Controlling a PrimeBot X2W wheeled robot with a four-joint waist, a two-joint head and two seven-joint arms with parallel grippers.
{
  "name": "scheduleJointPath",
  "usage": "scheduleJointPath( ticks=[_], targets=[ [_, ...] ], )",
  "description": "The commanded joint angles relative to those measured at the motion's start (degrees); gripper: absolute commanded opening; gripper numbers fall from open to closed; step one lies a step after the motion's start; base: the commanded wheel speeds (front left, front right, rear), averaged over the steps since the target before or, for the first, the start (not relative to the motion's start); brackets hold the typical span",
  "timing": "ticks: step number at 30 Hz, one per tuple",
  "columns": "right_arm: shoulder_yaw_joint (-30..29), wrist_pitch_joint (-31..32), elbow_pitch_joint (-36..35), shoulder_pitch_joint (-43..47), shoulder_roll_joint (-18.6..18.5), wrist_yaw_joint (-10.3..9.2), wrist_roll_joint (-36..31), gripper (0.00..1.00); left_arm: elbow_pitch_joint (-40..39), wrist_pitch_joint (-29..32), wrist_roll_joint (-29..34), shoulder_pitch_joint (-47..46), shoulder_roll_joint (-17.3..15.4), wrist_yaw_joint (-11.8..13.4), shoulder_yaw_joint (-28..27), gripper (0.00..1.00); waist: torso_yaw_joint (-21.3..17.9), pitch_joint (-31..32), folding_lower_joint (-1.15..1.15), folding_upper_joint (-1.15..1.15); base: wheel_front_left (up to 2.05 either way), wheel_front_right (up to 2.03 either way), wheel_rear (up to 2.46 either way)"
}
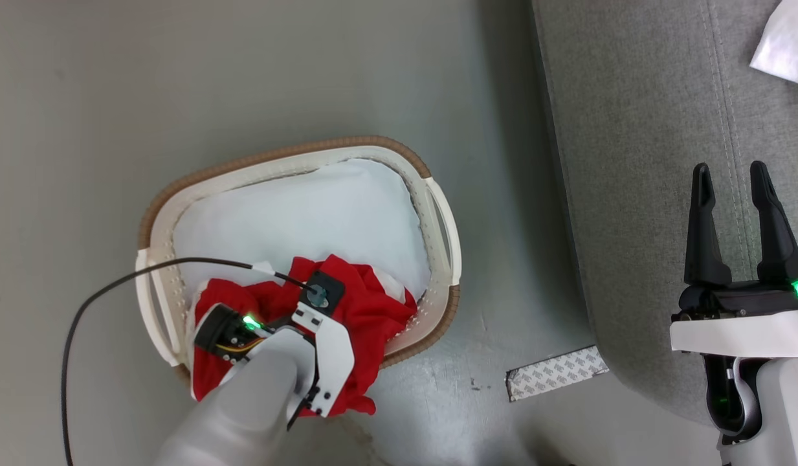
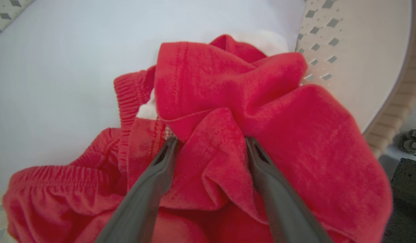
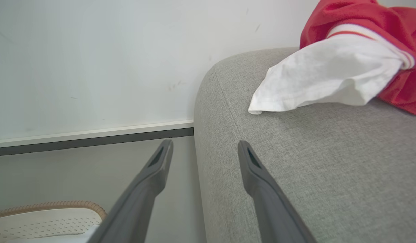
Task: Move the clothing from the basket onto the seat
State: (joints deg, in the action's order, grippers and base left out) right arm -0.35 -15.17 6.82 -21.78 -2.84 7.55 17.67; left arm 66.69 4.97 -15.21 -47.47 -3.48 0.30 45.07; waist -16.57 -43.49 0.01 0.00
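1. Left gripper (image 2: 211,141): fingers spread wide and dug down into the red clothing (image 2: 228,101), with a bunched fold standing between them. The jaws are not pinched on it.
2. That red heap (image 1: 373,304) sits at the 6 o'clock end of the basket (image 1: 295,152), spilling over the near rim, with an elastic waistband showing at 9 o'clock of the fingers in the left wrist view.
3. Beyond it, toward 12 o'clock, a plain white pad (image 1: 308,213) lines the basket floor. The perforated wall (image 2: 346,33) rises at 2 o'clock of the gripper.
4. Right gripper (image 1: 729,175): fingers parted and holding nothing, hanging over the seat (image 1: 631,129) at 4 o'clock of the head view.
5. In the right wrist view its fingers (image 3: 255,175) straddle the seat's rounded edge (image 3: 312,152). At 1 o'clock, a white piece (image 3: 329,74) and more red cloth (image 3: 396,20) lie on the cushion.
6. The basket stands on the grey floor (image 1: 114,97), at 9 o'clock of the seat and apart from it.
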Motion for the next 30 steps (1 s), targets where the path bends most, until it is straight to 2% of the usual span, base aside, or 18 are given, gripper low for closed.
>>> scheduleJointPath(
  ticks=[1,3,4,5,6,11,16,30],
  targets=[
    [0.03,0.03,-0.37,-0.65,-0.1,-0.13,0.36,1.0,0.55,-0.13,0.32,-0.63,-0.59,-0.04,0.1,1.0,-0.23,-0.58,-0.01,0.0,0.0,0.0,0.0],
    [0.04,0.03,-0.4,-0.81,-0.1,-0.13,0.69,1.0,1.26,-0.46,0.33,-1.25,-0.62,-0.21,0.33,0.98,-0.33,-1.11,-0.01,0.0,0.0,0.0,0.0],
    [0.06,0.03,-0.39,-0.95,-0.1,-0.13,0.74,1.0,1.66,-0.61,0.37,-1.5,-0.6,-0.26,0.46,0.46,-0.35,-1.27,-0.01,0.0,0.0,0.0,0.0],
    [0.05,0.03,-0.37,-1.1,-0.1,-0.13,0.81,1.0,2.04,-0.81,0.26,-1.71,-0.58,-0.47,0.52,0.15,-0.36,-1.4,-0.01,0.0,0.0,0.0,0.0],
    [0.03,0.03,-0.29,-1.25,-0.1,-0.13,0.88,1.0,2.36,-0.78,0.16,-1.86,-0.56,-0.68,0.61,0.0,-0.38,-1.49,-0.01,0.0,0.0,0.0,0.0],
    [-0.46,0.03,0.33,-1.68,-0.11,-0.13,0.7,1.0,3.32,-1.98,-0.91,-1.9,-0.34,-1.85,0.62,0.0,-0.24,-0.61,-0.01,0.0,0.0,0.0,0.0],
    [-0.58,0.03,1.18,-0.85,-0.11,-0.13,0.53,1.0,3.34,-4.98,-3.24,-0.84,-0.04,-2.83,-0.81,0.0,0.36,3.01,-0.01,0.0,0.0,0.0,0.0],
    [-1.37,0.03,4.51,6.28,-0.13,-0.13,-2.22,1.0,-3.63,-14.53,-13.29,4.37,0.49,-3.32,-6.01,0.0,5.52,22.2,-0.01,0.0,0.0,0.0,0.0]
  ],
)
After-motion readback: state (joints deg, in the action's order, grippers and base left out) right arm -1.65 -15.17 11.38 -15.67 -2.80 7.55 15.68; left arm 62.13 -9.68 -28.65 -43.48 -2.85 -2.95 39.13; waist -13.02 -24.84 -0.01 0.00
